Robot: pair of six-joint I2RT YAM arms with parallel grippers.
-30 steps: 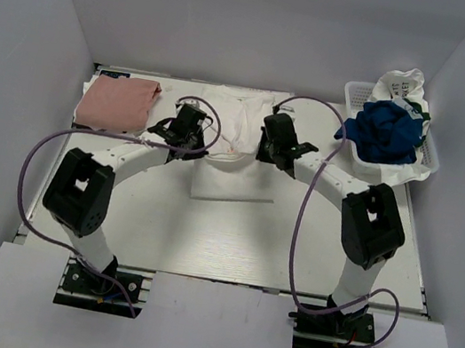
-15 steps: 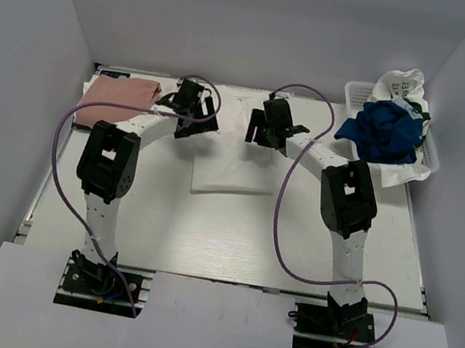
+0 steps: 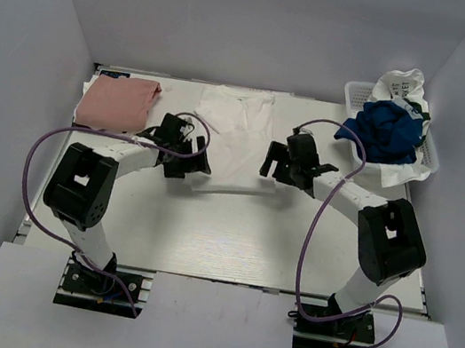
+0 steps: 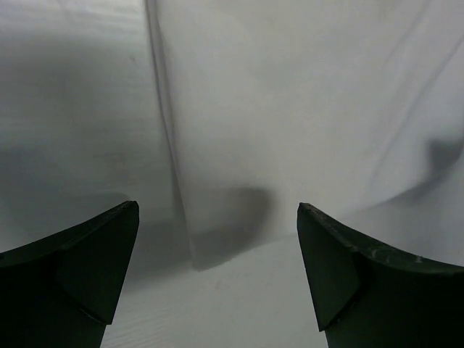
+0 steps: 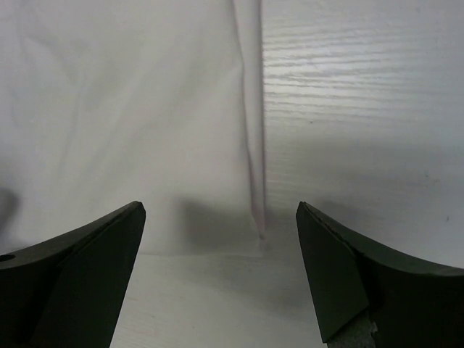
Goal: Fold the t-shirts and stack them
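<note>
The white t-shirt (image 3: 237, 139) lies flat on the bench (image 3: 230, 237), long axis running away from my bases, its near corners just before my left pincer (image 3: 191, 163) and right pincer (image 3: 270, 164), both wide and empty.

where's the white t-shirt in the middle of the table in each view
Top external: the white t-shirt lies mid-table, toward the far edge.
Left wrist: it fills the upper right, and its near corner is low in the centre.
Right wrist: it fills the upper left.
Shared landmark: the wood-grain table, bare beside the shirt's side edge in both wrist views.
</note>
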